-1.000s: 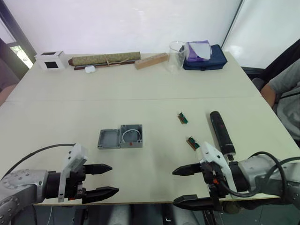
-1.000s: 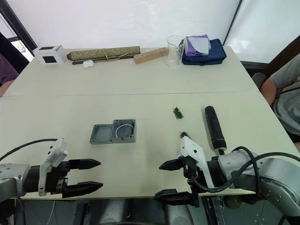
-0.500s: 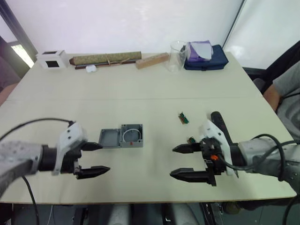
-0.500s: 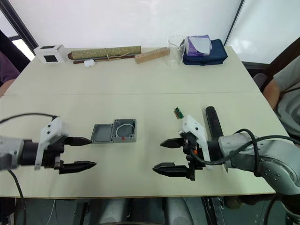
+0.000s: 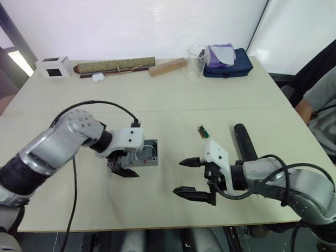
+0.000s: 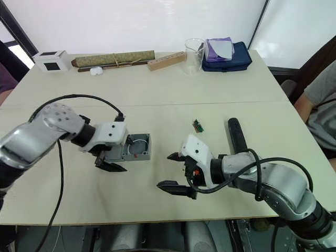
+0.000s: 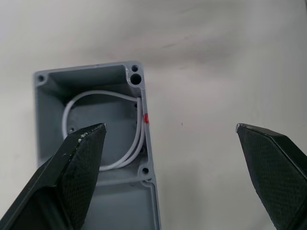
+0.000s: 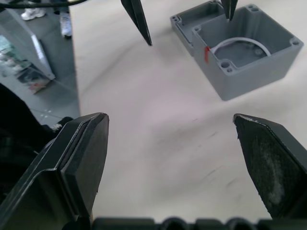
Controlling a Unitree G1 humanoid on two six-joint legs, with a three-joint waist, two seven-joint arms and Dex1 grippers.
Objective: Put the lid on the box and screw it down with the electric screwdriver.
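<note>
Left gripper (image 6: 109,160), fingers spread, hovers over the lid (image 8: 184,22) touching the box (image 6: 138,147); right gripper (image 6: 173,171) spread nearby.

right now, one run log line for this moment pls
left gripper: open, over lid | right gripper: open, idle | box: uncovered | electric screwdriver: on table
</note>
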